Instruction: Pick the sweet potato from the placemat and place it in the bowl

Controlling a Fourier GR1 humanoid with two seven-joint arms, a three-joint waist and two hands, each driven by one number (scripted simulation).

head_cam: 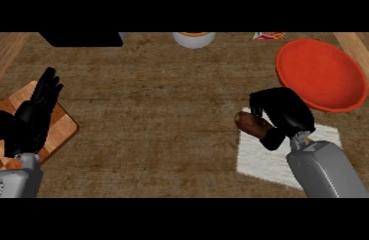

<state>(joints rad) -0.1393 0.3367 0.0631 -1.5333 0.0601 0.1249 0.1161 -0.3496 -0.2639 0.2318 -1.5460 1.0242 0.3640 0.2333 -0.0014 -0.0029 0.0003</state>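
Head view, at the kitchen counter: my right hand (288,112), black and glossy on its grey forearm, is curled over the sweet potato (250,123), fingers above and thumb below, so that only the tuber's blunt brown end shows. The sweet potato is oblong and matt, with a rounded tip. Its long axis runs on a slant, the free end pointing to the view's upper left and the other end hidden inside my grasp. It sits at the left edge of the placemat (263,161), a pale, cloth-like rectangle lying cornerwise on the counter (158,102), whose top is brown and coarse as burlap. Whether the tuber touches the mat I cannot tell. Just beyond my knuckles, to the upper right, lies the bowl (320,73), round, shallow, smooth and red. At the left edge my left hand (32,114) rests, fingers straight and relaxed, above a wooden board (63,129) with rounded corners.
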